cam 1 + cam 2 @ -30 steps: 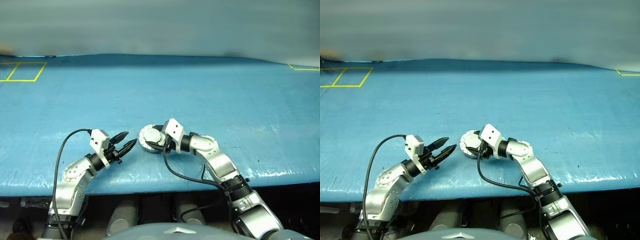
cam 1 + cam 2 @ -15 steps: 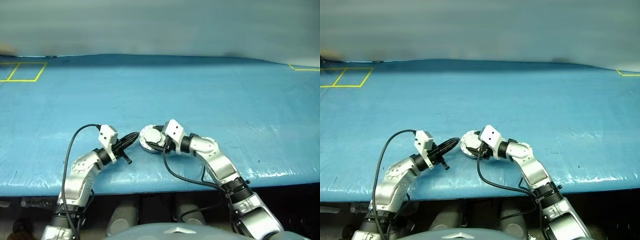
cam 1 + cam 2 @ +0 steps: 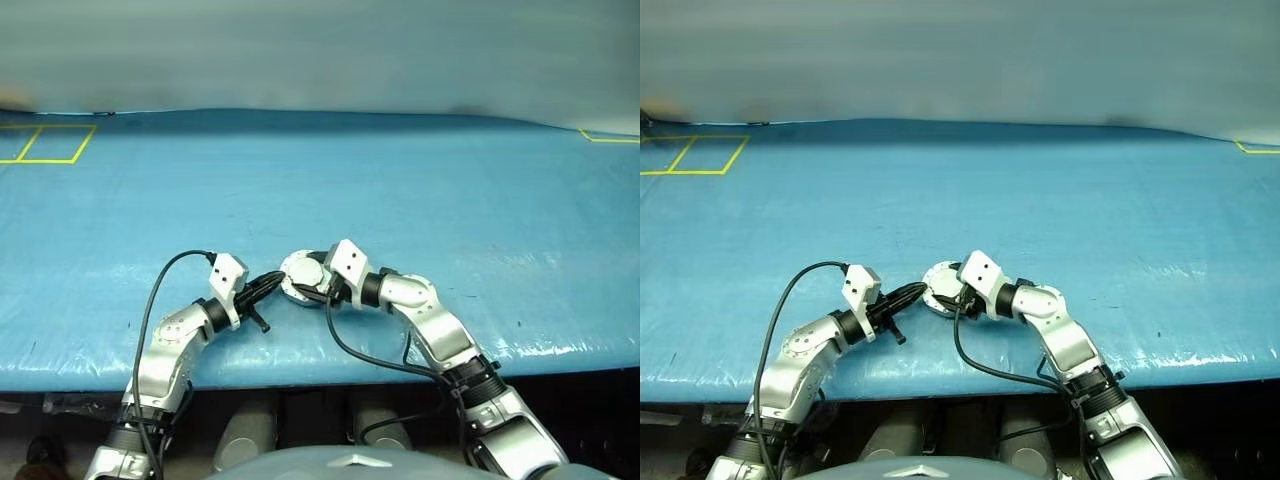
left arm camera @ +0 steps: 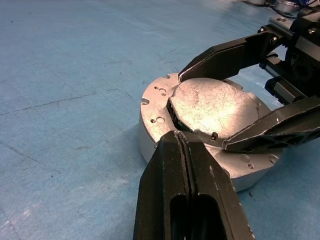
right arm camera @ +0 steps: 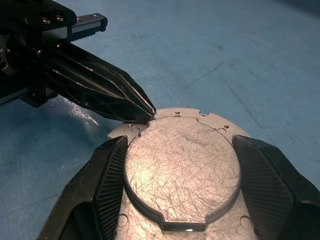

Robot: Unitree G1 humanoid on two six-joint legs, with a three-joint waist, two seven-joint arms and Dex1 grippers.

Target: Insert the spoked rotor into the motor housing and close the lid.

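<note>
The motor housing (image 4: 155,107) lies flat on the blue table, a pale grey puck with a holed flange. On top of it sits the lid (image 4: 215,107), plain scratched grey face up. My right gripper (image 3: 304,276) reaches in from the right, its two fingers pressed against opposite sides of the lid (image 5: 182,170). My left gripper (image 3: 277,279) comes in from the left, shut, with its tip (image 4: 181,136) touching the lid's rim where it meets the flange. In the right wrist view the left gripper (image 5: 149,112) shows at that same spot. The spoked rotor is hidden.
The blue table (image 3: 400,180) stretches wide and bare behind the housing. Yellow tape marks lie at its far left corner (image 3: 45,145) and far right edge (image 3: 605,136). The table's front edge (image 3: 330,372) runs just below both arms.
My left gripper closed and moved right and slightly down, from open beside the housing to shut against the lid's rim. The right gripper and housing have stayed put.
</note>
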